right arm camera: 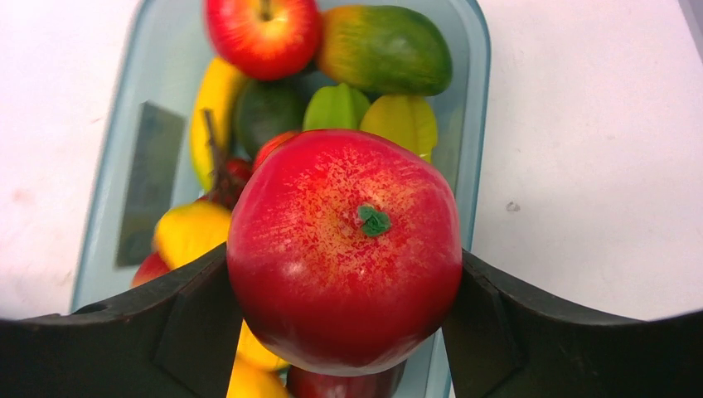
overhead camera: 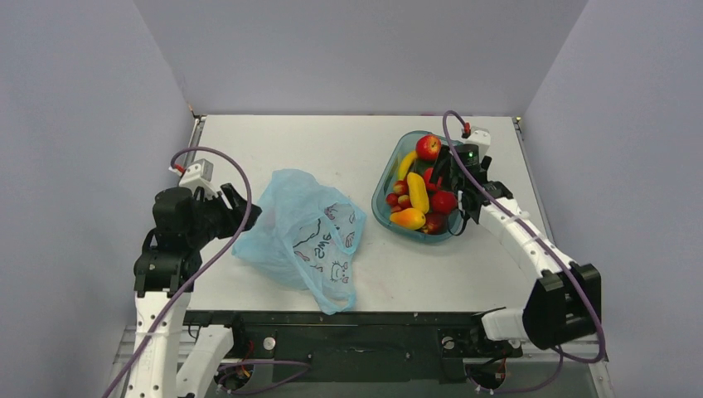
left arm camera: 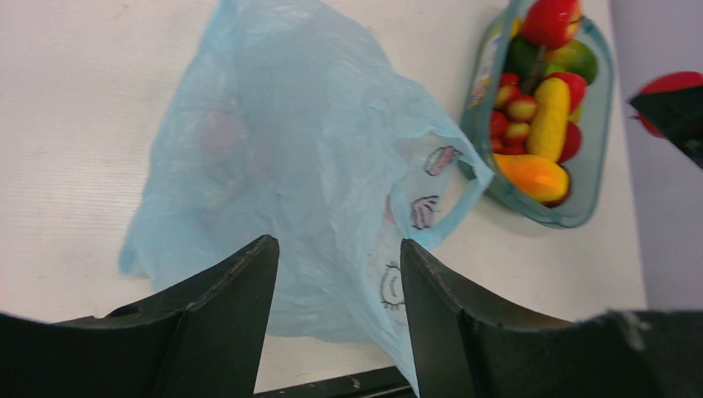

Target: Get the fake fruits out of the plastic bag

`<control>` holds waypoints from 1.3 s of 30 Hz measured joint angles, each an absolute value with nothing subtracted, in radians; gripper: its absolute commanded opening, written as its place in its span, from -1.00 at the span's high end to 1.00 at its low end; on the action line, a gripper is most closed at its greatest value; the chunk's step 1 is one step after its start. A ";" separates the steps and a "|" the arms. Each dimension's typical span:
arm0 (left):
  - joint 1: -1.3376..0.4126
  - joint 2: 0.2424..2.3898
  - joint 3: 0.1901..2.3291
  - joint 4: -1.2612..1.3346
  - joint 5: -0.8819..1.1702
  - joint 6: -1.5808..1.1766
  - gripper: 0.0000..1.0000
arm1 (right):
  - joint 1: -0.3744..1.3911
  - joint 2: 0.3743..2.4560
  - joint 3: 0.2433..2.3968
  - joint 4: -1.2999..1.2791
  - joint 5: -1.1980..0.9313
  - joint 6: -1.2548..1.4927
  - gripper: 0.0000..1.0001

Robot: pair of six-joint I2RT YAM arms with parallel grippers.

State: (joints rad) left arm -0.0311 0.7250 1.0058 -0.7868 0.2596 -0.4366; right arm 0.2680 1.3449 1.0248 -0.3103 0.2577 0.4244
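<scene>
The light-blue plastic bag (overhead camera: 303, 236) lies crumpled on the table left of centre, and also shows in the left wrist view (left arm camera: 307, 149). A faint reddish patch shows through it; I cannot tell what it is. My left gripper (overhead camera: 240, 209) is open at the bag's left edge, with the film seen between its jaws (left arm camera: 338, 243). My right gripper (overhead camera: 450, 197) is shut on a red apple with yellowish patches (right arm camera: 344, 249), held just above the teal tub (overhead camera: 377, 211). The tub holds another red apple (overhead camera: 428, 147), a yellow elongated fruit (overhead camera: 418, 192) and an orange-yellow fruit (overhead camera: 408, 218).
The tub (right arm camera: 477, 99) also holds a green-and-orange mango (right arm camera: 385, 50), green star-shaped pieces and small round red-and-yellow fruits (left arm camera: 507, 124). The bag's loop handle (left arm camera: 464, 191) reaches toward the tub. Grey walls close in on three sides; the table's front edge runs just below the bag.
</scene>
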 measured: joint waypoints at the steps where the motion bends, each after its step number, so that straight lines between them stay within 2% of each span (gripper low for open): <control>1: -0.034 0.705 0.998 -0.789 0.290 -0.455 -0.08 | 0.242 1.402 1.050 -0.303 0.254 0.432 0.78; 6: -0.083 0.648 0.983 -0.794 0.373 -0.515 -0.10 | 0.158 1.603 1.138 -0.290 0.237 0.439 0.65; 8: -0.109 0.631 0.976 -0.801 0.382 -0.530 -0.10 | 0.137 1.652 1.158 -0.292 0.233 0.439 0.53; 12: -0.139 0.611 0.969 -0.825 0.394 -0.549 -0.10 | 0.129 1.687 1.172 -0.292 0.230 0.436 0.22; 15: -0.149 0.600 0.969 -0.831 0.402 -0.564 -0.10 | 0.129 1.697 1.185 -0.292 0.227 0.433 -0.07; 16: -0.150 0.597 0.969 -0.833 0.403 -0.567 -0.11 | 0.129 1.700 1.190 -0.292 0.226 0.431 -0.23; 18: -0.152 0.594 0.971 -0.839 0.408 -0.571 -0.14 | 0.129 1.704 1.192 -0.293 0.223 0.427 -0.39; 26: -0.152 0.607 1.068 -0.849 0.426 -0.573 -0.16 | 0.134 1.703 1.198 -0.296 0.220 0.382 -0.67; 39: -0.152 0.617 1.188 -0.852 0.447 -0.572 -0.18 | 0.207 1.544 1.201 -0.400 0.281 0.328 -0.73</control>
State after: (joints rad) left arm -0.1520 0.6167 1.1885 -0.8516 0.4469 -0.5724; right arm 0.2070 1.5436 1.2011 -0.4000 0.2810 0.3279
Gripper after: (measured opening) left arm 0.589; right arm 0.868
